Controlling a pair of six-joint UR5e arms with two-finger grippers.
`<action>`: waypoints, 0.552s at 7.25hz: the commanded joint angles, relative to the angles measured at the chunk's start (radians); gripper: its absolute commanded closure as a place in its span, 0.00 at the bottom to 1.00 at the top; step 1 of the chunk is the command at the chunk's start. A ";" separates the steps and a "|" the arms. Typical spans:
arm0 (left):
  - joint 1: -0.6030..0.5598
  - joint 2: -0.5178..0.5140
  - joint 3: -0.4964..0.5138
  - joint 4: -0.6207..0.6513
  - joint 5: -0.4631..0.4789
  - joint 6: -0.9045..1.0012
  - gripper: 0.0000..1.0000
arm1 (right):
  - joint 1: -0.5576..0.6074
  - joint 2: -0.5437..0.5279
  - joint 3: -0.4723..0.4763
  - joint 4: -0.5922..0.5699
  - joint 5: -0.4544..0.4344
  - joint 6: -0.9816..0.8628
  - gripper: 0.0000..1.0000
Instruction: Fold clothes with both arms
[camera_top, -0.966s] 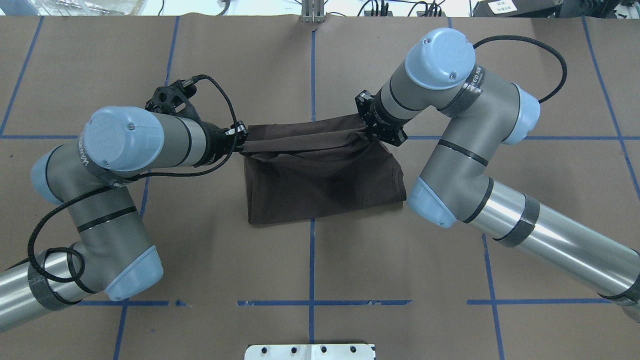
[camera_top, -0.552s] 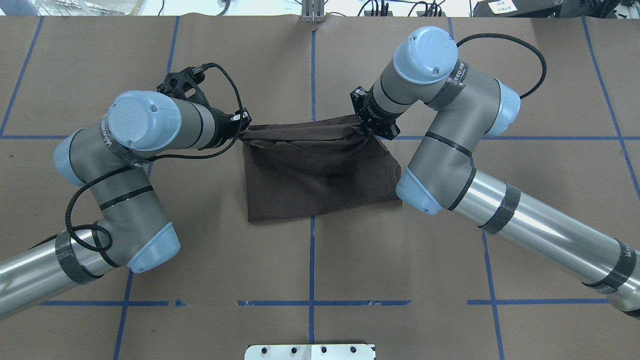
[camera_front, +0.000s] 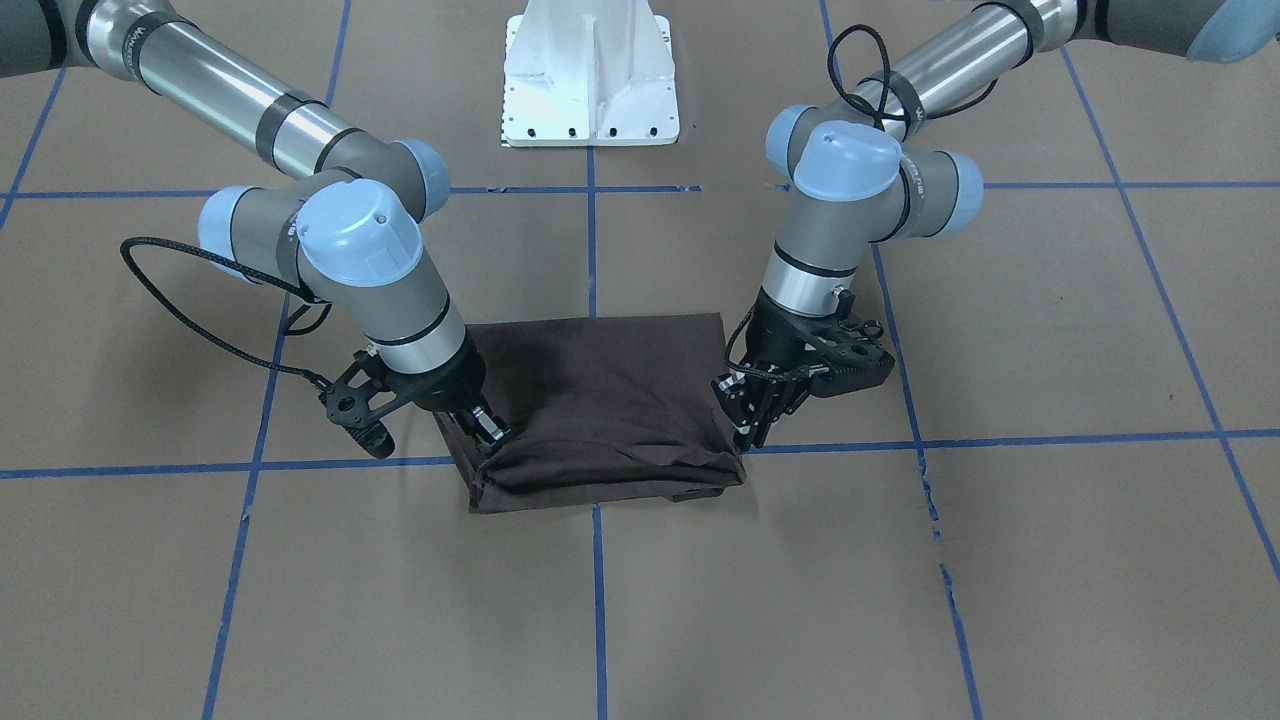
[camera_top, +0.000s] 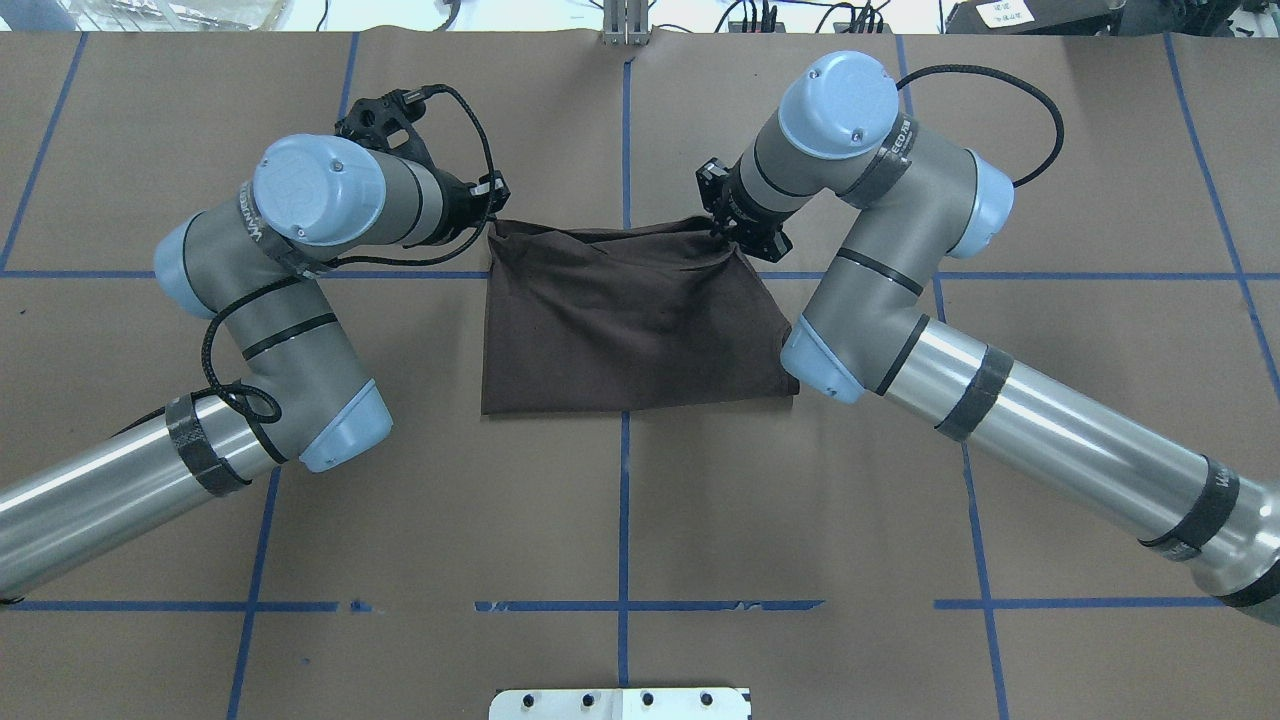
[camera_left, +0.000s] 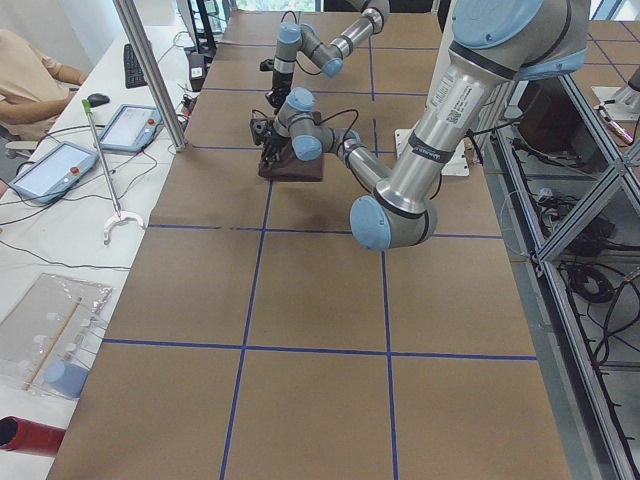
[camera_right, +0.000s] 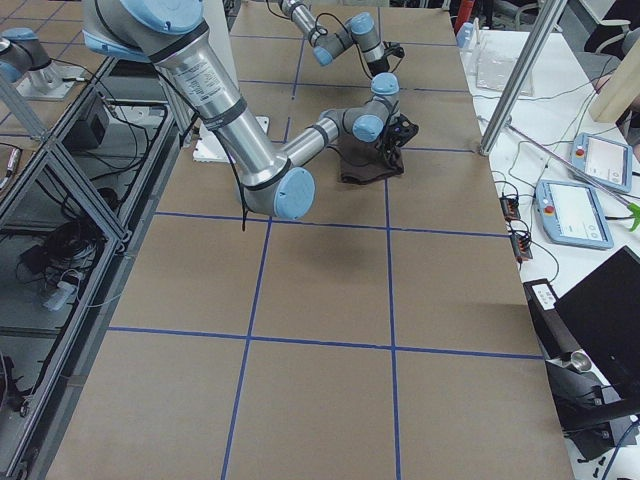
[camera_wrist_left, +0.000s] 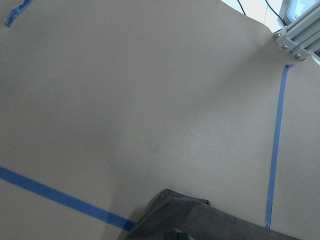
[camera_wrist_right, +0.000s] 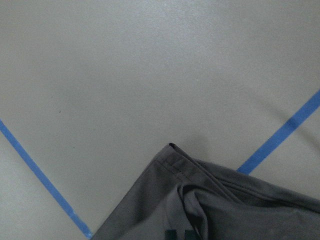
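Shirt (camera_top: 630, 320) lies folded into a rough rectangle on the worktop (camera_top: 620, 540), approx. midway btw. its two ends and nearer the far edge than the edge by my base. My right gripper (camera_front: 492, 432) is starting to open at one far corner of the top layer. My left gripper (camera_front: 745, 430) sits at the other far corner and is starting to open on the hem too, tho the fingers are small in frame. Both wrist views show a cloth corner poking out just past the fingers, low over the paper.

Step in hand, as I read it: set the carried edge down on the far side & let go. To do it well:
- Keep both corners level and equally far out, so the edge runs parallel w/ the blue tape line (camera_top: 1100, 275).
- Hold light tension btw. the grippers. The edge sags a bit mid-span, so ease outward slightly, but not enough to drag the lower layers.
- Lower till cloth rests on cloth, open both together, then lift straight up. A sideways exit would prob. snag the hem.
- Front view shows a lower layer peeking out under the far edge, so match the edges before release.
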 joint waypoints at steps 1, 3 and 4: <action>-0.048 -0.009 0.012 -0.036 -0.010 0.019 0.00 | 0.065 0.031 -0.038 0.007 0.013 -0.080 0.00; -0.088 0.001 -0.010 -0.053 -0.058 0.036 0.00 | 0.140 0.018 -0.029 0.005 0.105 -0.147 0.00; -0.134 0.028 -0.036 -0.052 -0.173 0.153 0.00 | 0.183 -0.014 -0.020 0.008 0.171 -0.218 0.00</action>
